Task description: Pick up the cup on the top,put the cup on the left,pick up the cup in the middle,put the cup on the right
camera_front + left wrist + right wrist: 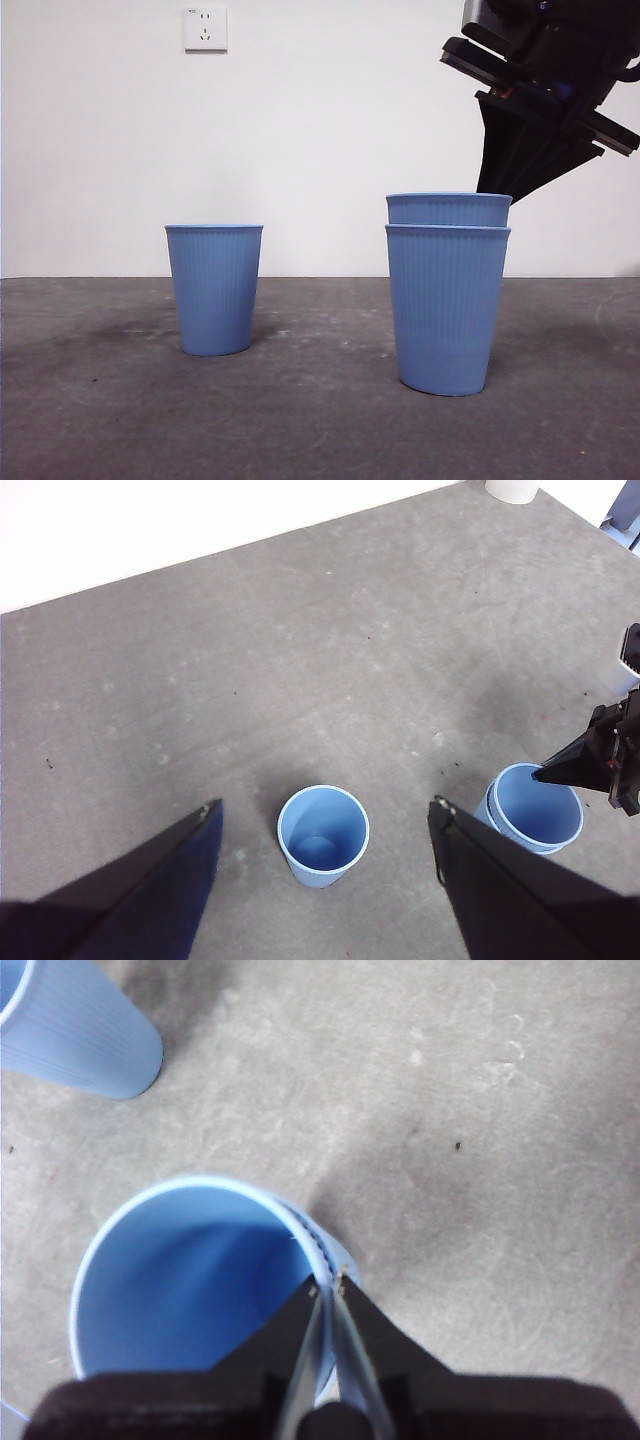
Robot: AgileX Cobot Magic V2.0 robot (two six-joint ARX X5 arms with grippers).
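Front view gives me two stations on the dark grey matte tabletop (100,420): a single light-blue ribbed plastic cup (214,289) standing upright on the left, and to the right and nearer me a stack of two like cups, the inner blue ribbed cup (449,209) nested in the outer blue ribbed cup (447,310) with only its rim band showing above. I can see a white wall socket (205,29) high on the pale wall behind. My right gripper (497,190) comes down from the upper right corner, dark and angled, its tips meeting the right side of the inner cup's rim. On the right wrist camera I see that gripper (328,1282) with its two black jaws drawn almost together, pinching the thin wall of the inner cup (190,1280) at the rim, one jaw inside and one outside. My left gripper (325,805) hangs high over the table with its jaws spread wide apart and nothing between them; below it the single cup (322,835) stands open-mouthed, well apart from the stack (535,810), where the other arm's tip touches the rim.
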